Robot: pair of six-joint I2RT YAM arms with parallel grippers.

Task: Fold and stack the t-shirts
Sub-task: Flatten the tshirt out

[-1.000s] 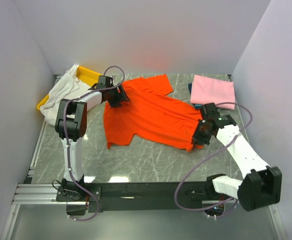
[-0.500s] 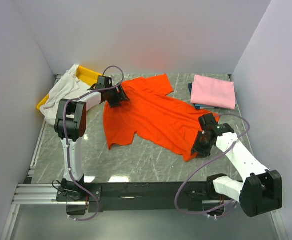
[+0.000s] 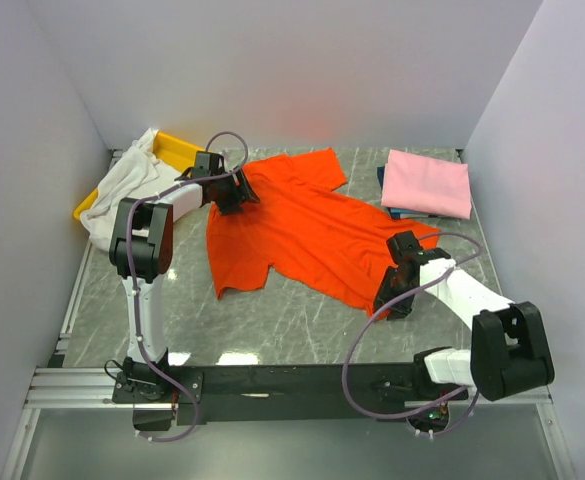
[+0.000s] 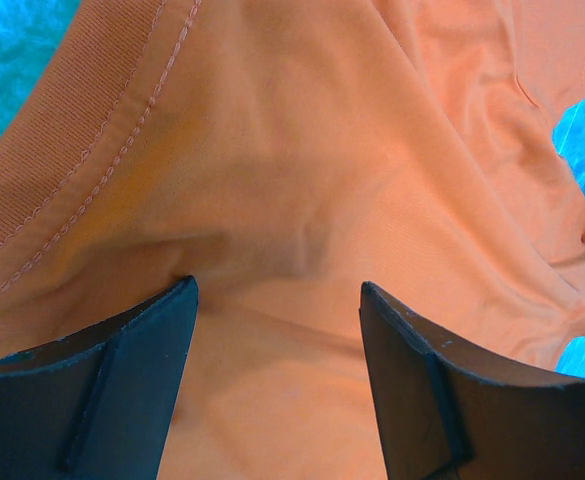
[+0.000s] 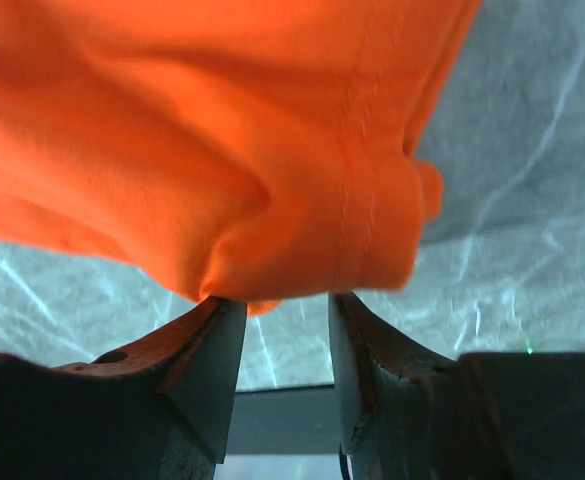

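By the collar, left claw (image 4: 277,290) gapes on the orange-red t-shirt (image 3: 312,235); right claw (image 5: 287,300) is part open at its hem, tips hidden.

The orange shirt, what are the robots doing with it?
Two robot arms are working on the bright orange-red cloth t-shirt, spread on the grey marble table. The right gripper is part open at its hem at the near side; the left gripper sits open on the collar end. A folded pale pink shirt lies far right; a white shirt drapes over the yellow plastic tray.
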